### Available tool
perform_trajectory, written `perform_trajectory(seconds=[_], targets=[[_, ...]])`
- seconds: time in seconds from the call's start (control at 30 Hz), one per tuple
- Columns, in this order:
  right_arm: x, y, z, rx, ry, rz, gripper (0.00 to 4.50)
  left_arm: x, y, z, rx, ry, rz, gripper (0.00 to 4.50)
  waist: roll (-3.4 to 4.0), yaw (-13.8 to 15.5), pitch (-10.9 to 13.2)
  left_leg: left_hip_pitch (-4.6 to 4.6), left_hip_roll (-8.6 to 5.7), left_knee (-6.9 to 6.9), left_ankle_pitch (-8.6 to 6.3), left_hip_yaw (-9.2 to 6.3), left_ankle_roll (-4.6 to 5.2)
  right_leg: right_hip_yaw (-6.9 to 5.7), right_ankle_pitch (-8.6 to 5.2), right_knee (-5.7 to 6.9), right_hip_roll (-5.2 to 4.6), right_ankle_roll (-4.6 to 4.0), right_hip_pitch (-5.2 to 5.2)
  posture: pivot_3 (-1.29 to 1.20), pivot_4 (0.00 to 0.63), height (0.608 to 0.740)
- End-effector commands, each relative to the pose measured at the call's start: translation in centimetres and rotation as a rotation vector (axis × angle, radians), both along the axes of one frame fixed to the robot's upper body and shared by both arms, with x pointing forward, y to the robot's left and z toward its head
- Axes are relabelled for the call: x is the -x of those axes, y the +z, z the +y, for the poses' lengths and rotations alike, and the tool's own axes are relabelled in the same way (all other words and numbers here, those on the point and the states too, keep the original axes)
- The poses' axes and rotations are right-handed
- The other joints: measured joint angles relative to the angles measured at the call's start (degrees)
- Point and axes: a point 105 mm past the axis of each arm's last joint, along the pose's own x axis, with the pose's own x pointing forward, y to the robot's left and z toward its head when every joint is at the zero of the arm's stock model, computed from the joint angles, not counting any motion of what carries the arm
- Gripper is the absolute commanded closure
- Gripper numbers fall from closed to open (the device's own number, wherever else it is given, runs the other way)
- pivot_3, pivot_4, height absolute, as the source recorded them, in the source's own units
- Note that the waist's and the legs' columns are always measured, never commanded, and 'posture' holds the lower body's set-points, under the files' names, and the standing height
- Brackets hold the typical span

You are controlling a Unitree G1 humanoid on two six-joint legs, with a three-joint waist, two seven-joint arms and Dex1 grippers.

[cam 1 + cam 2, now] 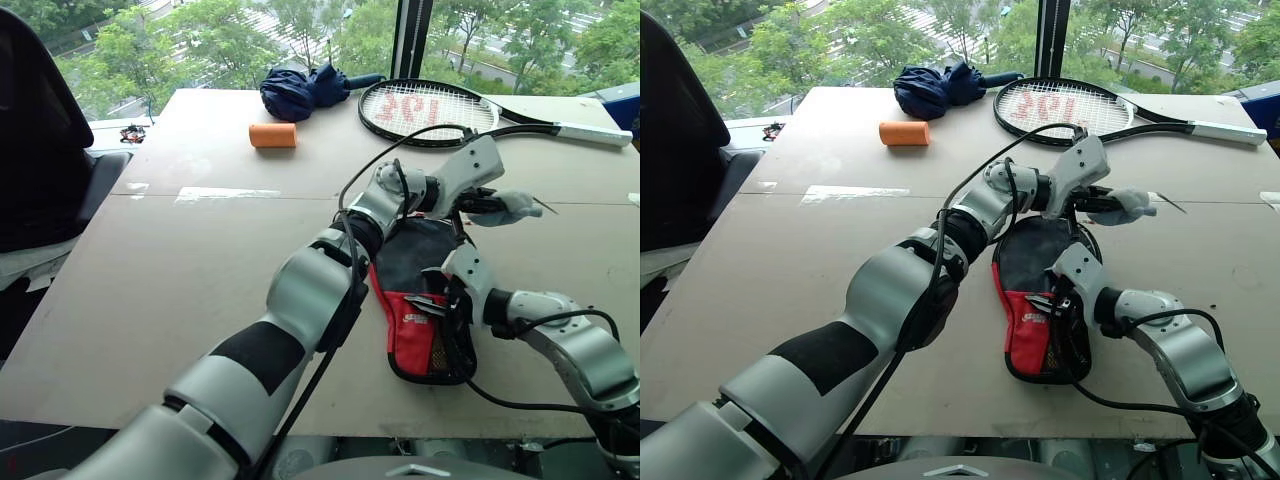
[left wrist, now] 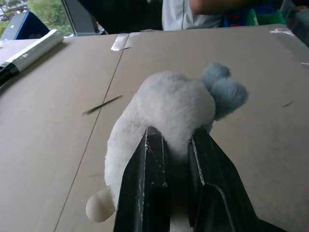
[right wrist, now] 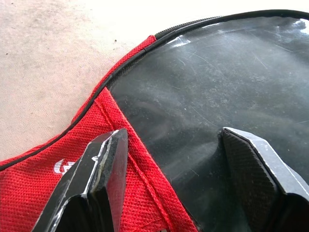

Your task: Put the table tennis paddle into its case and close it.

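Left eye view: left arm runs from lower left diagonally up to centre right, wrist bent so the left claw [image 1: 497, 207] points toward the right edge, roughly level. It is clenched on the plush fish charm [image 1: 515, 208], which hangs above the worktop, beyond and to the right of the case [image 1: 425, 300]. The case lies flat at centre right, black upper part, red panel at lower left with white logo. Right arm enters from lower right, forearm angled up-left; right claw [image 1: 440, 300] sits over the case's middle, fingers spread, nothing gripped. The table tennis paddle cannot be made out as a separate item here. Upper frame: tennis racket [image 1: 430, 108], folded blue umbrella [image 1: 300, 90], orange cylinder [image 1: 272, 135].

Right eye view: same layout. Left claw level at centre right, right claw tilted down onto the case.

Left wrist view: two black fingers [image 2: 145, 193] pinch the white plush body of the charm; grey-blue tail fin at upper right of the toy. Racket grip at upper left. A person's torso at top edge behind the worktop.

Right wrist view: right claw fingers [image 3: 96, 179] stand well apart, one over the red panel, the other over the clear plastic side [image 3: 217, 87]. A dark round surface shows through that plastic.
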Motion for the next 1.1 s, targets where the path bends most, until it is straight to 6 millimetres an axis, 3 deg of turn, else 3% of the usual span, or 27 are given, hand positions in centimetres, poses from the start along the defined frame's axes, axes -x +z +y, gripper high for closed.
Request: perform_trajectory(seconds=[0.03,0.2,0.23,0.3,0.47,0.67,0.77,0.9,1.1], targets=[[1.2,-3.5,0.1,0.023,-0.003,0.164,1.43,7.0,0.4,-4.6,0.066,-0.368,0.031,4.49,0.00,-0.1,0.0,0.00,0.00,0.00,0.00,0.00,0.00,0.00,0.00,0.00,0.00,0.00,0.00,0.00,0.150,0.723],[1.1,-3.5,0.2,0.021,0.004,0.162,1.43,6.5,0.0,-4.2,0.037,-0.347,0.057,4.49,0.02,-0.3,0.0,0.00,0.00,0.00,0.00,-0.03,0.00,0.00,0.00,0.00,0.01,0.00,0.00,0.00,0.150,0.723],[1.1,-3.5,0.2,0.020,0.005,0.162,1.43,5.9,0.1,-4.0,0.034,-0.309,0.065,3.82,0.02,-0.3,0.0,0.00,0.00,0.00,0.00,-0.03,0.00,0.00,0.00,0.00,0.01,0.00,0.00,0.00,0.150,0.723],[1.0,-3.5,0.2,0.020,0.006,0.162,1.43,5.1,0.4,-3.9,0.045,-0.252,0.038,3.24,0.02,-0.6,0.0,0.01,0.00,0.00,0.00,-0.05,0.00,0.00,0.00,0.00,0.02,0.00,0.01,0.00,0.150,0.723],[0.9,-3.6,-0.1,0.025,0.004,0.162,1.43,3.6,1.9,-3.3,0.122,-0.171,-0.043,0.69,0.02,-0.9,0.0,0.03,0.01,0.02,0.01,-0.05,-0.01,0.08,0.00,0.05,0.00,0.00,0.02,0.00,0.150,0.723],[0.9,-2.9,-0.3,0.002,0.019,0.132,1.43,1.2,4.5,-1.1,0.206,-0.079,-0.083,0.69,0.03,-0.9,0.0,0.03,0.00,0.03,0.01,-0.05,-0.01,0.10,0.00,0.06,0.00,0.00,0.02,0.00,0.150,0.723],[0.9,-1.4,-0.1,-0.057,0.052,0.065,1.43,0.0,5.4,1.6,0.222,-0.072,-0.110,0.69,0.03,-0.8,0.0,0.02,0.00,0.05,0.01,-0.05,-0.01,0.09,0.00,0.07,0.00,0.00,0.02,0.00,0.150,0.723],[1.4,0.3,-0.3,-0.130,0.095,0.012,1.43,-0.5,4.1,4.1,0.167,-0.098,-0.111,0.69,0.04,-1.1,0.0,0.02,0.00,0.03,0.01,-0.05,-0.01,0.07,0.00,0.07,0.01,0.00,0.00,0.00,0.150,0.723],[1.4,2.3,-2.0,-0.151,0.080,-0.064,1.43,-1.0,0.5,7.3,0.074,-0.085,-0.083,0.69,0.05,-1.0,0.0,-0.02,0.00,0.04,0.01,-0.07,-0.01,0.08,0.00,0.07,0.00,0.00,-0.02,0.00,0.150,0.723]])
